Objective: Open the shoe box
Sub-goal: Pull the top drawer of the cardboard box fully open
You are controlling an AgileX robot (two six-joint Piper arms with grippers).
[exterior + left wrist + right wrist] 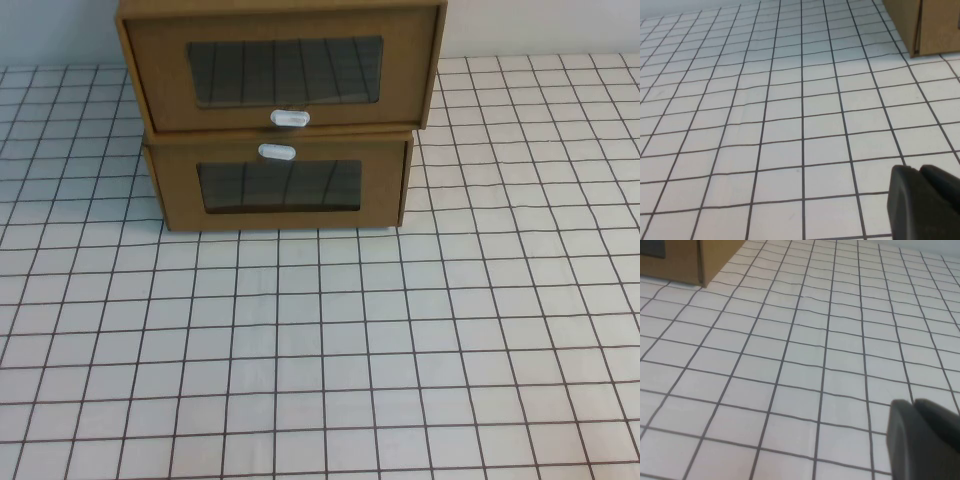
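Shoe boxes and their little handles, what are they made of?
Top box and bottom box: matte brown, likely cardboard; windows dark, reflective, maybe plastic. Handles: glossy white, probably plastic. Left hand and right hand, both shut, hover low over the checked table.

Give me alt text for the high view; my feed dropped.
Two brown shoe boxes sit stacked and closed at the far side of the grid-patterned table, each with a dark window and white handle. Neither arm appears here; the wrist views show the left gripper and right gripper shut, over the table.
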